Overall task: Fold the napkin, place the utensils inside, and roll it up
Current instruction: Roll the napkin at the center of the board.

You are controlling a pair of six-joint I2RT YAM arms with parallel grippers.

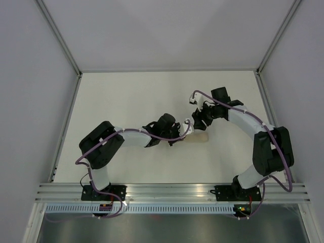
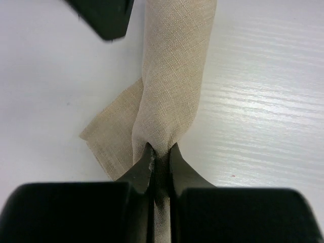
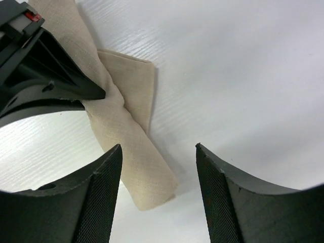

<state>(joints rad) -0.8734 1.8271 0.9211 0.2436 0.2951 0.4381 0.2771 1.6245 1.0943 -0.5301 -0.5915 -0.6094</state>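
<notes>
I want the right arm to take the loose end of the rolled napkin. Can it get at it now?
Probably yes: the right gripper is open, close to the free end of the napkin, with nothing between; the left gripper clamps the roll near its middle.

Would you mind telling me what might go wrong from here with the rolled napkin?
The left gripper pinches the napkin only near its middle, while the right gripper stands open, so lifting may unroll it. The loose corner flap could also catch and pull the roll apart.
</notes>
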